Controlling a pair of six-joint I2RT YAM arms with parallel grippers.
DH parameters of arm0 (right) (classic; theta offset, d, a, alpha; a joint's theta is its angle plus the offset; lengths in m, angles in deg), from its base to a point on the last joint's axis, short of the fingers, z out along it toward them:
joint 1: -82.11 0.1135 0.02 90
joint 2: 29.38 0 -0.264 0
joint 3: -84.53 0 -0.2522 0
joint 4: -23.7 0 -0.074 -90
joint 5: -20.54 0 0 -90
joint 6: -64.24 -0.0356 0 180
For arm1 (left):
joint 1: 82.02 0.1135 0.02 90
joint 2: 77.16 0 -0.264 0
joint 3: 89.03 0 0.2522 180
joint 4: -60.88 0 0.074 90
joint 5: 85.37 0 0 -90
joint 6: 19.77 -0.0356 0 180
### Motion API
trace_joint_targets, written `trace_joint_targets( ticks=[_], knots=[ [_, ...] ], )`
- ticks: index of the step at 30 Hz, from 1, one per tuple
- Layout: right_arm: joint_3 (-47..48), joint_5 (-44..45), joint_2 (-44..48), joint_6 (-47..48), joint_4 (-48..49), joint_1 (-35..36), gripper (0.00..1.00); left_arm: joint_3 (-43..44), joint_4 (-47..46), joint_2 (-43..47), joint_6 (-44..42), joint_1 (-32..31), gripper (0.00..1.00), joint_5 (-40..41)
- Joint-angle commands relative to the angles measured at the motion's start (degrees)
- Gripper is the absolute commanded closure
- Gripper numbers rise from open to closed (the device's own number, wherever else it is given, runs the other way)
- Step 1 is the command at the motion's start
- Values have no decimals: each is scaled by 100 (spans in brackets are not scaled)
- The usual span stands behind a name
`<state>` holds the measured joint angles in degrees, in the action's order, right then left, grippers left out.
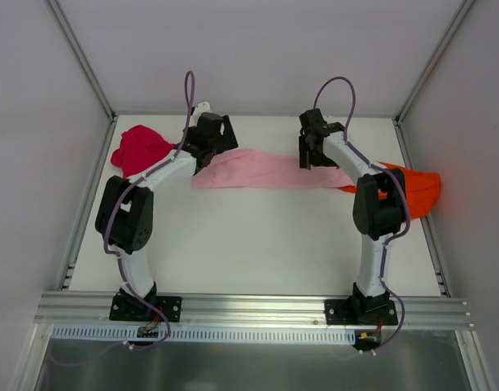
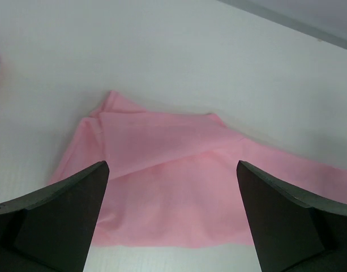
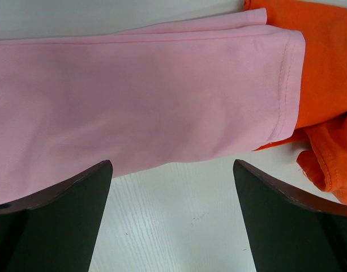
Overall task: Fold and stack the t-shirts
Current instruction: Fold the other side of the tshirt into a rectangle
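Though both hang over cloth, neither clamps anything. On the left gripper the dark wedge fingers are wide apart over the left end of the pink t-shirt, which is folded into flat overlapping layers with a pointed corner. The right gripper has its fingers spread likewise above the pink's right end: smooth knit, stitched hem, rounded edge. That hem overlaps the orange t-shirt, crumpled at the right side of the matte white table. Pink runs as a long flat band across the table's far half. The red t-shirt is a bunched lump at far left, beyond the left arm.
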<state>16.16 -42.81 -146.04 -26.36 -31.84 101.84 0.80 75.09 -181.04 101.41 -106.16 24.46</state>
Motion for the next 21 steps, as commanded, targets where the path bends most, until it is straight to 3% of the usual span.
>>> trace_joint_targets(
  ticks=[1,4,13,16,21],
  knots=[
    [478,-143,-49,16,-260,31,6,855,648,-667,-270,-99,1,-348],
    [690,32,-217,216,-463,31,5,1112,834,-1186,-157,-214,1,-437],
    [629,-204,-586,78,-498,5,5,1006,1071,-1363,81,-407,1,-375],
    [637,-398,-665,-89,-550,-4,0,1041,1264,-1451,108,-407,1,-297],
    [708,-266,-849,-273,-682,-13,0,1515,1896,-1811,169,-407,1,-33]
  ],
)
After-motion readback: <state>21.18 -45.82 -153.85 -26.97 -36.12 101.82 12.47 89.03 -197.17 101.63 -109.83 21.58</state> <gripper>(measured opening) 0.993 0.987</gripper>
